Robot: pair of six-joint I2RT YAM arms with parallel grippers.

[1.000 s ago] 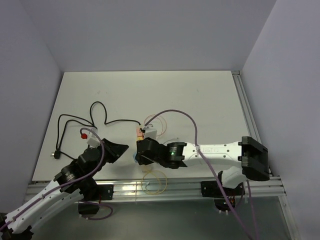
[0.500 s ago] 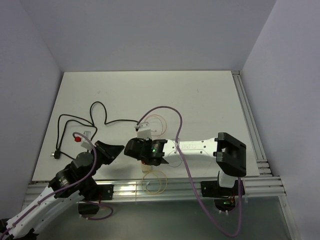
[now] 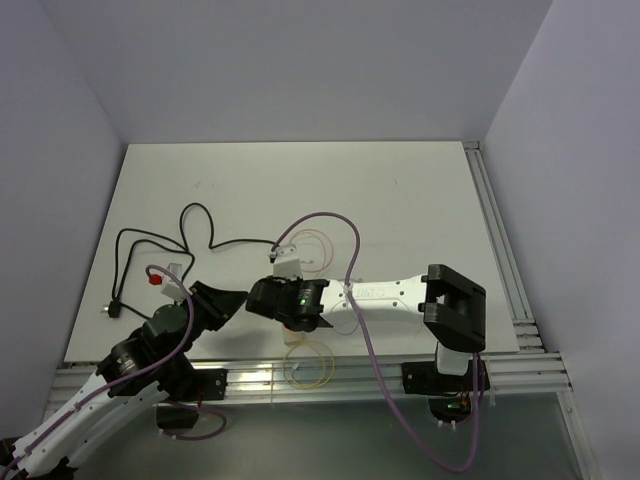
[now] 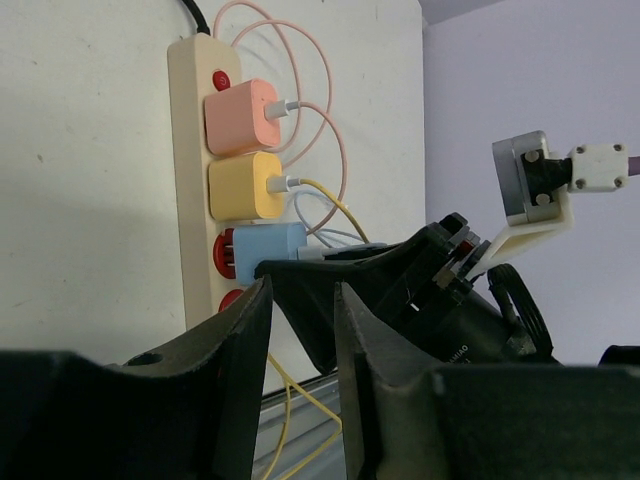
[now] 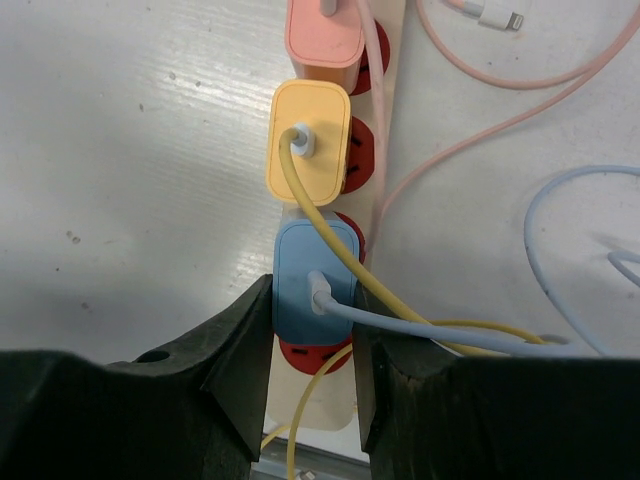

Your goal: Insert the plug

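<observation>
The cream power strip (image 4: 188,150) lay lengthwise close to the near edge of the white table (image 3: 400,190). In the top view bare table spread from it toward 12 and 2 o'clock, as far as the grey walls. At 6 o'clock an aluminium rail (image 3: 350,373) closed off the edge, and a yellow cable loop (image 3: 312,365) lay across it. Toward 9 o'clock a black cable (image 3: 150,238) snaked to a black plug (image 3: 113,308) near the left edge.

The left gripper (image 4: 300,300) hovered at 8 o'clock of the strip, its jaws slightly parted and empty. There was little room between it and the right gripper (image 5: 312,300).

The right gripper was clamped on the sides of the blue charger plug (image 5: 312,262), which sat over the strip's third socket. It was a light-blue block with rounded corners, a white connector and pale cable in its face, and a yellow cable (image 5: 300,200) crossing it. Red socket faces showed beside and below it. Whether it was fully seated could not be told. The yellow charger (image 5: 308,140) sat just beside it at 12 o'clock, with the pink charger (image 5: 322,30) beyond.
</observation>
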